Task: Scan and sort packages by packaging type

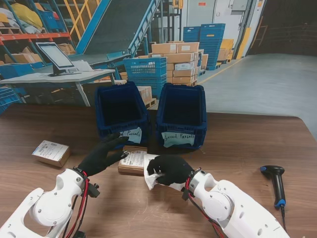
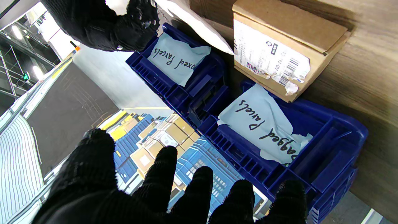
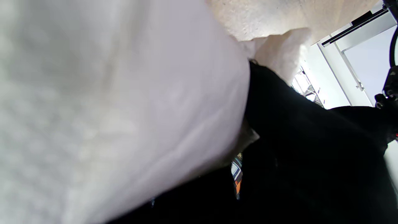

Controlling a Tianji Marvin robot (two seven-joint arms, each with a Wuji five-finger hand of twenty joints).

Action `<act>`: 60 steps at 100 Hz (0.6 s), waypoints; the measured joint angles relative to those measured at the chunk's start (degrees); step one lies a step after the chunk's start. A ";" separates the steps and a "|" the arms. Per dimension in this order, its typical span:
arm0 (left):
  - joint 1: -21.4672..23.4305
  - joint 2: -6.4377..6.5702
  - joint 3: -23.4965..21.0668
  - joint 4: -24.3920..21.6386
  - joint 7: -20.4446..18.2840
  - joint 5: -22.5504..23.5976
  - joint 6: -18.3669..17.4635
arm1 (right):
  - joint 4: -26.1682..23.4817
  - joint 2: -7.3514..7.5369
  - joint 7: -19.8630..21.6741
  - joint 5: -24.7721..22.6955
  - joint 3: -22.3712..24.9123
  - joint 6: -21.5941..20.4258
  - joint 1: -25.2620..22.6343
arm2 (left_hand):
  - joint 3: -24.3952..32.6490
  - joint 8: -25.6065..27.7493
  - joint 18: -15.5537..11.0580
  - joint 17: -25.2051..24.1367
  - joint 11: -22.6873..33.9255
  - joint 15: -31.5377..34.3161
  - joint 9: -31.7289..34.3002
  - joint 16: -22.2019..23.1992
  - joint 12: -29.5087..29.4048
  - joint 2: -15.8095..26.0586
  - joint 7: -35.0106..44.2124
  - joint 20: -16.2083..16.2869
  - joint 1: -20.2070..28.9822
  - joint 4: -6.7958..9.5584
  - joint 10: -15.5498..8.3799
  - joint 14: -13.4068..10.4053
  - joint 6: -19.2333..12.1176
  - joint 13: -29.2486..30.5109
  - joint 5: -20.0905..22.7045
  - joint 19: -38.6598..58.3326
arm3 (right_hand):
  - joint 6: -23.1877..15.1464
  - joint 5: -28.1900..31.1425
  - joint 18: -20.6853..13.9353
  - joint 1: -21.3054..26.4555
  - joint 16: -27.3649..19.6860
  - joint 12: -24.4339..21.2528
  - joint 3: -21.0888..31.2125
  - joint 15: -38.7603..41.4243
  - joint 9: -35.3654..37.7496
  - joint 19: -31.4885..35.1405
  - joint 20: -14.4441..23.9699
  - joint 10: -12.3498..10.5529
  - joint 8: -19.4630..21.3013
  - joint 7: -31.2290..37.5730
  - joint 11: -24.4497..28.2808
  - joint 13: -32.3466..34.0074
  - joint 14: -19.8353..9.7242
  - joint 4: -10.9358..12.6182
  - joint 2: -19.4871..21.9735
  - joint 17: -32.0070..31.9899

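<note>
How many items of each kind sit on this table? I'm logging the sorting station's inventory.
Cardboard boxes: 2
White bagged parcels: 1, held in the right hand
Blue bins: 2
Barcode scanners: 1
Total: 6

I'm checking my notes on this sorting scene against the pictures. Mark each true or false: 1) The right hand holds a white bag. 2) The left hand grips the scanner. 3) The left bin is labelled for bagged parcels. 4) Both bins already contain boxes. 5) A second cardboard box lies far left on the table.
1) True: the right hand is closed on the white bag.
2) False: the left hand is open, holding nothing; the scanner lies far right on the table.
3) True: the left bin reads "Bagged Parcels".
4) False: the left bin and the right bin look empty.
5) True: the second cardboard box lies there.
</note>
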 measured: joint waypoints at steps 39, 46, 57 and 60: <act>0.33 0.01 -0.18 -0.32 0.20 0.44 -0.06 | 0.55 -0.04 3.04 2.18 -0.69 0.34 1.82 | 0.00 0.00 0.00 0.01 0.00 0.00 0.00 0.00 0.00 0.60 0.00 0.06 0.00 0.00 0.00 0.00 0.00 0.00 0.01 0.00 | 0.07 0.70 0.28 0.00 0.00 -1.16 -0.02 -2.73 -0.16 -0.83 -0.01 0.72 -5.45 -1.73 -2.80 -1.28 0.77 0.03 1.79 -1.87; 0.40 0.01 -0.22 -0.36 0.24 0.47 -0.07 | 0.57 0.00 4.62 2.77 -0.70 0.32 2.16 | 0.00 0.00 0.01 0.02 0.00 0.00 0.00 0.00 0.00 0.60 0.00 0.06 0.00 0.00 0.00 0.00 0.00 0.00 0.01 0.00 | 0.07 0.32 0.80 -0.15 0.00 -1.40 -0.03 -3.81 -1.37 -1.53 -0.01 1.45 -8.72 -1.63 -4.17 -2.48 0.94 0.13 2.53 -3.35; 0.47 0.01 -0.32 -0.41 0.24 0.47 -0.09 | 0.21 0.17 6.88 3.36 -0.43 0.31 2.24 | 0.00 0.00 0.01 0.02 0.00 0.00 0.00 0.00 0.00 0.60 0.00 0.06 0.00 0.00 0.00 0.00 0.00 0.00 0.01 0.00 | 0.77 -1.75 1.06 -2.24 -0.38 -2.26 -0.40 -4.89 -2.86 -2.51 0.02 2.09 -11.58 -1.56 -5.50 -4.32 1.49 0.34 4.26 -5.39; 0.48 0.01 -0.34 -0.43 0.24 0.47 -0.09 | -0.01 0.25 7.23 3.43 -0.33 0.32 2.18 | 0.00 0.00 0.01 0.02 0.00 0.00 0.00 0.00 0.00 0.60 0.00 0.06 0.00 0.00 0.00 0.00 0.00 0.00 0.01 0.00 | 0.88 -1.92 1.21 -3.02 -0.66 -2.36 -0.63 -5.18 -2.88 -2.85 0.03 2.12 -12.38 -1.65 -5.54 -4.77 1.61 0.37 4.74 -5.89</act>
